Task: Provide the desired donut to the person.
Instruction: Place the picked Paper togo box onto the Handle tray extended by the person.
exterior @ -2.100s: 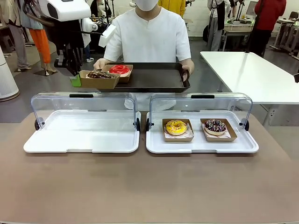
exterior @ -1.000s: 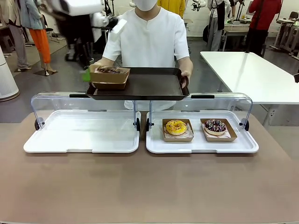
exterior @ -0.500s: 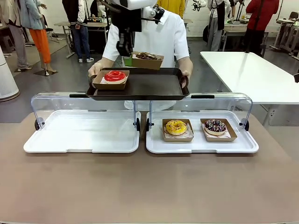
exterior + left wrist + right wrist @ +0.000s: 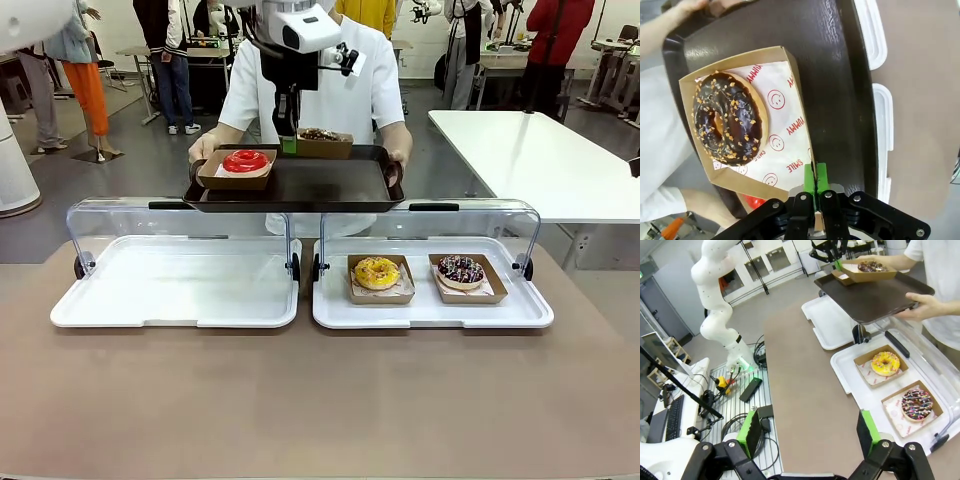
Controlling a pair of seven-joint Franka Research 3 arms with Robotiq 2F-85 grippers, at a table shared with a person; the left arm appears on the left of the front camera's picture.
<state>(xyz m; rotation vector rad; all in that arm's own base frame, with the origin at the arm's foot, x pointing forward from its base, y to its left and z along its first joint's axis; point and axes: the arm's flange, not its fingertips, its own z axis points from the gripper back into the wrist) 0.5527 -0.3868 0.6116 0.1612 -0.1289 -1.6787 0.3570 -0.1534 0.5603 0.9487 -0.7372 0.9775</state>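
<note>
The chocolate donut (image 4: 730,120) in its cardboard box (image 4: 324,143) now sits low over the far edge of the dark tray (image 4: 330,185), lower than half a second ago, its wall pinched by the left gripper (image 4: 815,186). The person (image 4: 330,80) holds the tray; a red donut (image 4: 245,161) rests at its left end. Seen from the right wrist, the right gripper (image 4: 810,440) hangs spread wide; a yellow donut (image 4: 884,363) and a sprinkled donut (image 4: 916,404) lie in the white case (image 4: 850,365).

Two white display cases sat side by side on the brown table (image 4: 320,400), their clear lids raised. The left case (image 4: 175,290) lay at 9 o'clock of the right case (image 4: 430,295). In the right case, a yellow-glazed donut (image 4: 377,272) in a cardboard tray rested at 9 o'clock of a chocolate sprinkled donut (image 4: 461,269) in its own tray. A white table (image 4: 540,160) stood at 2 o'clock.
</note>
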